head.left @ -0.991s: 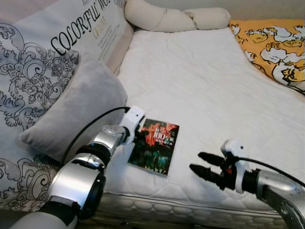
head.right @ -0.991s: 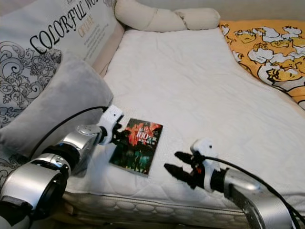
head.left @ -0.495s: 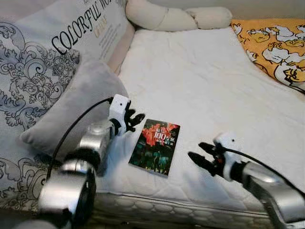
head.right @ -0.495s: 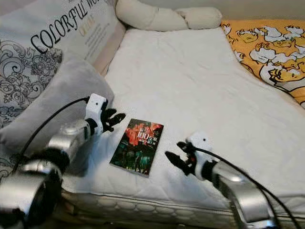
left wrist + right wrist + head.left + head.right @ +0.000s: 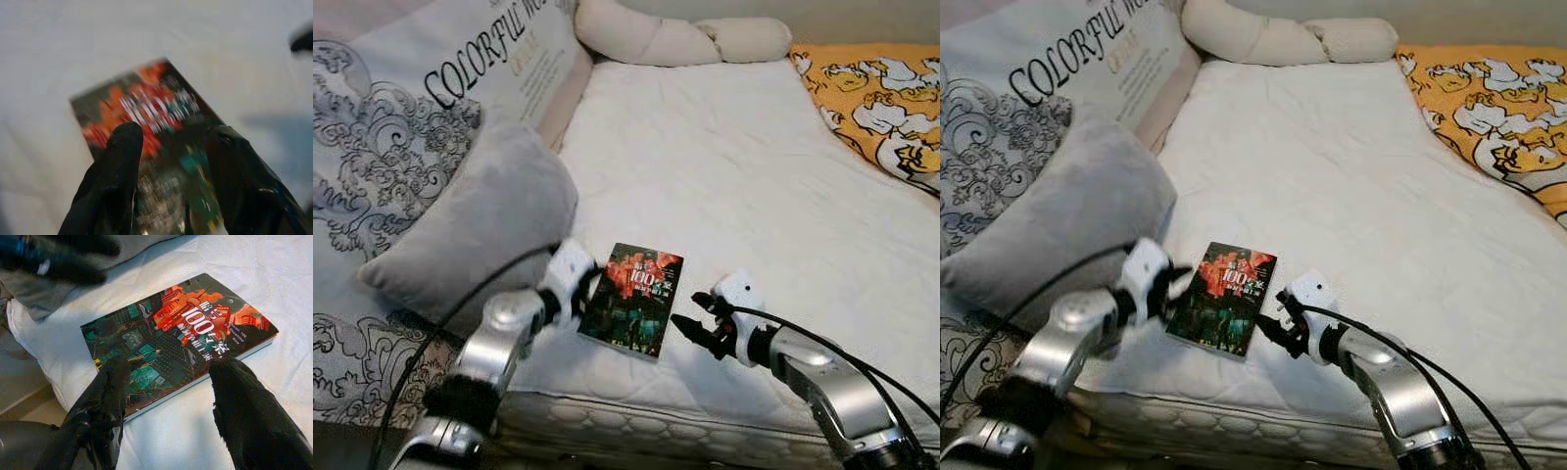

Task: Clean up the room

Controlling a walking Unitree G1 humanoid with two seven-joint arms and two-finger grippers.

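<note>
The book (image 5: 631, 299) lies flat near the mattress (image 5: 754, 176) edge – thin, stiff, light (probably slick-covered); both spread claws, left gripper (image 5: 590, 284) and right gripper (image 5: 693, 318), flank it – pinch its long edge

You have one book (image 5: 632, 299) to deal with — a thin paperback with a dark cover, red-orange artwork across its upper part, teal patches lower down and white lettering that includes "100". It lies flat and closed, cover up, on the white mattress (image 5: 773, 186) near the front edge, turned slightly askew — its top end points toward the far side of the bed.
</note>
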